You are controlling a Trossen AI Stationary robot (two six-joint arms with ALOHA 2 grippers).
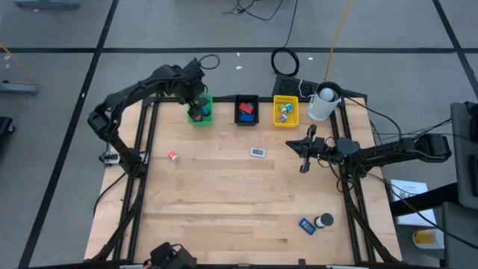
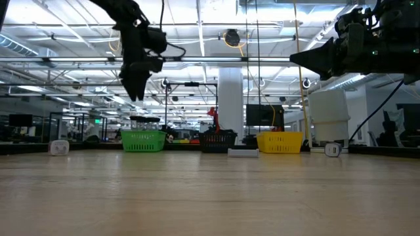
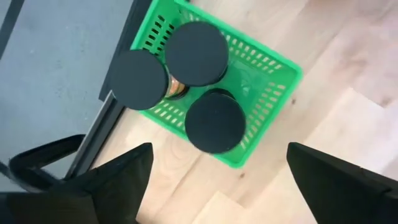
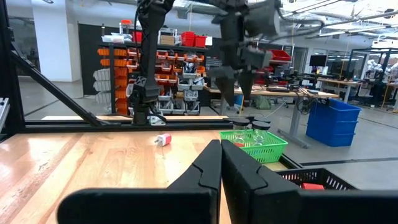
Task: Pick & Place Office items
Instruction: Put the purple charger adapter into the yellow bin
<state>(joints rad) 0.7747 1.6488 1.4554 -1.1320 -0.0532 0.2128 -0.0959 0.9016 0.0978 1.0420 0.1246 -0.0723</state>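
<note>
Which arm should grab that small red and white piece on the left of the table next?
Left: its open left gripper hangs over the green tray, on the red and white piece's side; the shut right gripper sits across the table.

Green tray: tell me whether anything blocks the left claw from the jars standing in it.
Nothing visible does. The open left claw hangs above the green tray, with the three black-lidded clear jars below it.

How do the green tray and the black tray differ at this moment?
The green tray holds three clear jars with round black lids; the black tray holds red and blue blocks. The left gripper hangs open right above the green tray; no gripper is over the black tray. Both are small rectangular trays in the row along the table's far edge.
</note>
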